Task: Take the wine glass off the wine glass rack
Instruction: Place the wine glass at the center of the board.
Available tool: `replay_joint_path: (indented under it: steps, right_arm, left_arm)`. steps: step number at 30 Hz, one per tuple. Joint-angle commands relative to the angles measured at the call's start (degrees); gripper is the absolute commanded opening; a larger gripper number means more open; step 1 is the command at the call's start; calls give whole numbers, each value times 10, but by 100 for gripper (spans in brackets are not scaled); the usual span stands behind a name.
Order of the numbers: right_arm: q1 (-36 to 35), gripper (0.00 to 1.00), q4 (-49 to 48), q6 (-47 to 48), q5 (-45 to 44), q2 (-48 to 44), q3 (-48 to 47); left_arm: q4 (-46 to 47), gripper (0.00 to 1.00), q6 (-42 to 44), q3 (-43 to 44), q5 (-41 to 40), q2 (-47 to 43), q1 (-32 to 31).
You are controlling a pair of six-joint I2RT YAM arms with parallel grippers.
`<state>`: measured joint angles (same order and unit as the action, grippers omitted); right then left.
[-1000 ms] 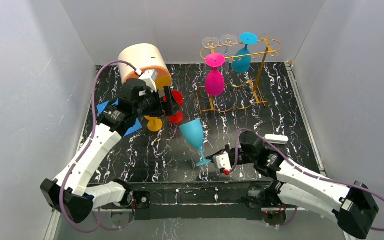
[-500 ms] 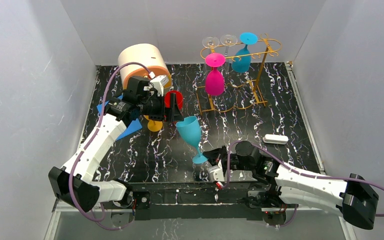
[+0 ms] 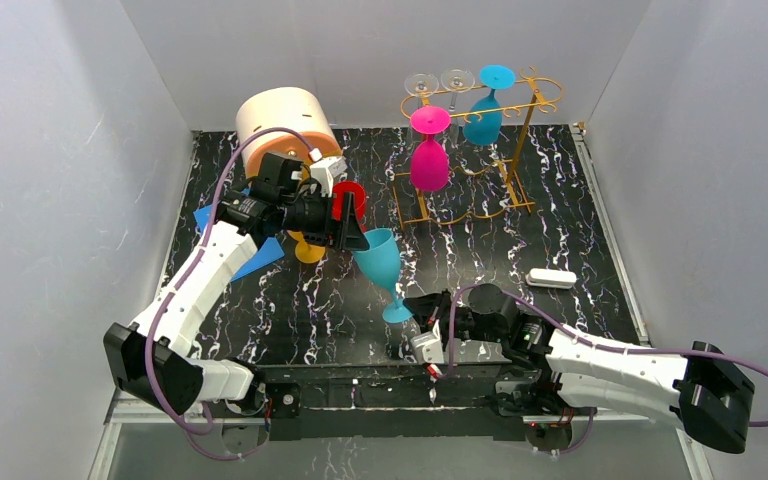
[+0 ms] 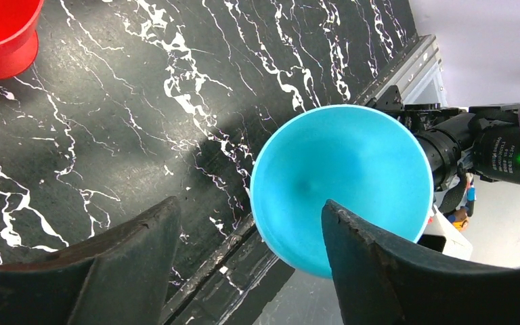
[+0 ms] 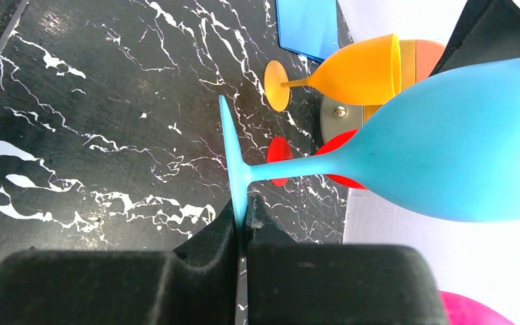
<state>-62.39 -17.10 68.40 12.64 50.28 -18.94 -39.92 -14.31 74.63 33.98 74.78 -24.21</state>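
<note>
Pale walls (image 3: 60,150) stand round a black table (image 3: 580,200) with white streaks. At the far left sits a round peach tub (image 3: 280,120). The left gripper (image 4: 247,210) is spread wide at the rim of the blue wine glass (image 3: 380,258), which tilts mid-table. The right gripper (image 5: 244,210) pinches its foot. The wine glass rack (image 3: 520,130) stands at the back, just right of centre.

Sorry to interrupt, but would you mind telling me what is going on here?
The right gripper has its jaws shut on the foot of a turquoise wine glass, holding it tilted over the table. The left gripper has open jaws on either side of one edge of its rim. A pink glass and others hang on the wine glass rack.
</note>
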Motion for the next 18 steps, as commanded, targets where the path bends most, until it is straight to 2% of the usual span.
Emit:
replay_joint_path:
  steps: [1, 4, 11, 18]
  right_arm:
    - [-4, 1, -49, 16, -5, -1, -4]
    - [-4, 1, -49, 21, -7, 1, -7]
    - [-4, 1, -41, 38, -23, 11, -17]
    - [-5, 1, -27, 44, -24, 19, -28]
  left_arm:
    - [-7, 69, 5, -10, 21, -2, 2]
    - [-3, 59, 1, -16, 29, -1, 2]
    - [0, 44, 8, -26, 61, 0, 1]
    - [-12, 26, 23, -25, 80, 2, 1]
